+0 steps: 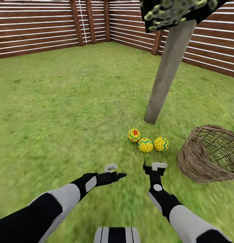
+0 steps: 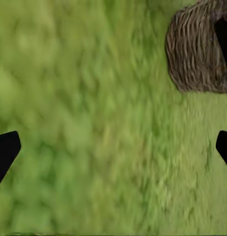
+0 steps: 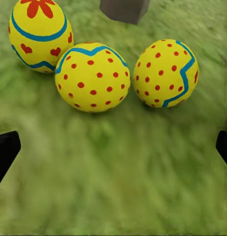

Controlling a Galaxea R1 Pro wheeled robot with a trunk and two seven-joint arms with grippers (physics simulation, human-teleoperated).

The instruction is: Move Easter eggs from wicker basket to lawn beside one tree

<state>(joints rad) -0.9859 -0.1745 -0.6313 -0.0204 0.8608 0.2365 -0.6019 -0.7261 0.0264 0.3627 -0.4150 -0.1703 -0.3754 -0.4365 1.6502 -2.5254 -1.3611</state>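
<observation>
Both grippers hang low over the lawn [image 1: 63, 101] with their jaws spread wide and nothing between them. The left gripper [image 1: 114, 170] points toward the right, its two dark fingertips [image 2: 6, 150] far apart at the edges of the left wrist view, with only blurred grass between them. The right gripper [image 1: 154, 166] points away from the robot at the eggs; its fingertips [image 3: 5, 150] are likewise spread wide, over bare grass just short of the eggs and touching none of them.

The three Easter eggs [image 1: 145, 145] lie on the grass in a short row just beyond the right gripper. The left egg [image 1: 134, 135], marked with a red flower shape, sits slightly farther away; the middle egg [image 3: 92, 77] and the right egg [image 3: 165, 73] are dotted red with blue zigzags. The left and middle eggs look to be touching; the right one sits just beside the middle one with a thin gap. The tree [image 1: 167, 72] rises from the grass just behind them, its grey trunk leaning in the view and its base near the eggs.

The wicker basket [image 1: 208, 153] stands upright to the right of the eggs, its mouth facing up, and no egg can be seen through its weave. Open grass stretches left and far, out to the slatted fence [image 1: 36, 30] and its corner
</observation>
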